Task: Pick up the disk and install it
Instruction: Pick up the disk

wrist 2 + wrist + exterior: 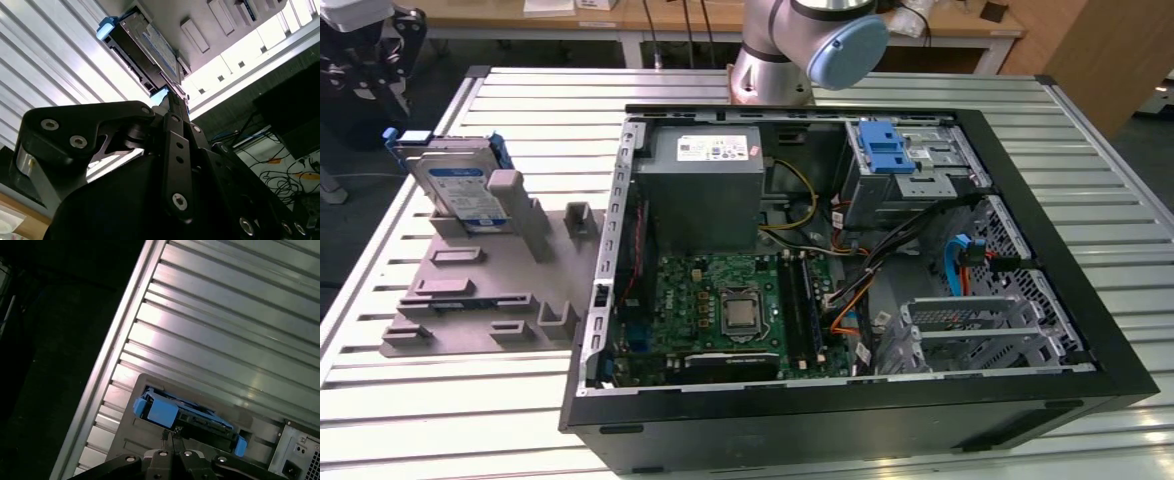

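Note:
The disk (460,190) stands on edge in a slot of the grey holder (480,290) at the exterior view's left. It is silver-grey with a blue-and-white label and a blue frame. In both wrist views I look down on it from well above: the disk (185,415) shows its blue-framed upper edge, and the disk (150,50) shows its labelled face. My gripper (170,432) hangs over it, apart from it, fingers pressed together with nothing between them. The black linkage of the gripper (172,100) points toward the disk's blue corner.
The open computer case (1041,180) lies on the slatted metal table (400,400), right of the holder. Inside it are a grey metal box with a white sticker (707,185), a green board (720,310), cables and a drive bay with a blue latch (887,150). The arm's base (787,50) stands behind the case.

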Tool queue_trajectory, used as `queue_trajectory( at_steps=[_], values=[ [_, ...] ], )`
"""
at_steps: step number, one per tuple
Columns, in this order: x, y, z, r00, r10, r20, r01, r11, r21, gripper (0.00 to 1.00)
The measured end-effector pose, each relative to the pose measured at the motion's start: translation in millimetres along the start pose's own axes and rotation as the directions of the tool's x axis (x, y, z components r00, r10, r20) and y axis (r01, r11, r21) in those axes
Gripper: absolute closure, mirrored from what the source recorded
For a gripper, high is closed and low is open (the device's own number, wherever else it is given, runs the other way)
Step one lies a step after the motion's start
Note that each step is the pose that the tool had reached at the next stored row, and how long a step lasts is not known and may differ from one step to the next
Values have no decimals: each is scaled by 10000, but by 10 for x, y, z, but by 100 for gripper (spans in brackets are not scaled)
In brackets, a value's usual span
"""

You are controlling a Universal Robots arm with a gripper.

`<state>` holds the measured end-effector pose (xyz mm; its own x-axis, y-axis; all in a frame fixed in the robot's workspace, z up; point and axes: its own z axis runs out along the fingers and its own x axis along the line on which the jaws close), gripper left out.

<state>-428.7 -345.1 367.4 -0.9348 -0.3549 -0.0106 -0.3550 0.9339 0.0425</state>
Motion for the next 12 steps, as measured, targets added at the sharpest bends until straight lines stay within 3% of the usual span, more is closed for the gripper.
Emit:
queue_trajectory(
  at_steps=[12],
  values=[
    [1,0,1,9977,-684,-28,684,9977,-8,89]
  ],
)
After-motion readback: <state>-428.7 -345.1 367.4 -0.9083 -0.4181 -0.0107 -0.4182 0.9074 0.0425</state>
